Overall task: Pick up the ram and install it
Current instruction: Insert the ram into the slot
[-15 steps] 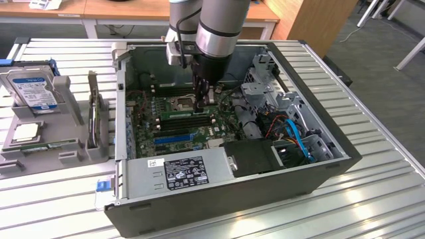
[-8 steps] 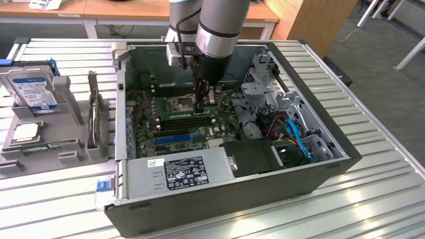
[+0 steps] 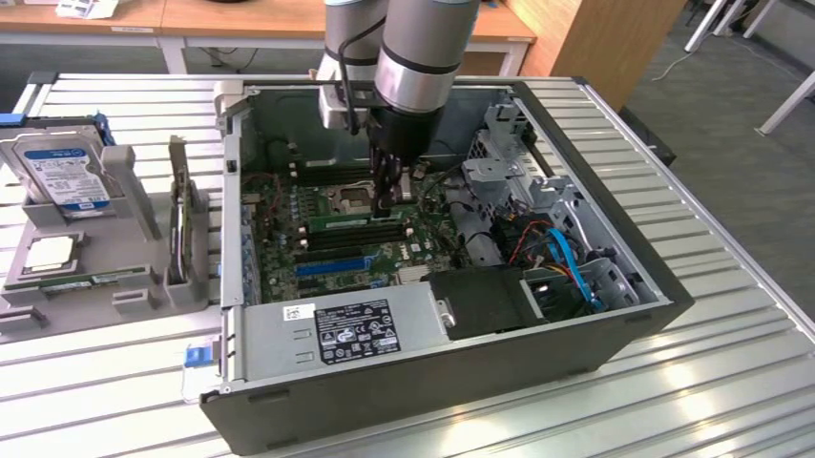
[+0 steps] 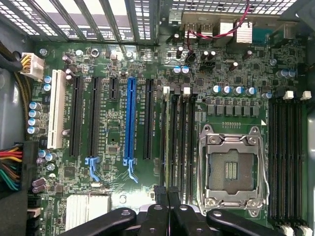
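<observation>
The ram [image 4: 167, 140] sits slotted just beneath the closed hand [image 4: 169, 195].

The ram [image 3: 354, 221] is a long, narrow green stick. It stands on edge in 1 of the black memory slots [image 3: 363, 236], just beside the CPU socket [image 3: 353, 198] on its near side, running left to right in the exterior view.

Nothing readable: the labels on the power supply [image 3: 344, 329] and the hard drive [image 3: 64, 172], both well apart from the fingers [image 3: 382, 186], are too small.
</observation>
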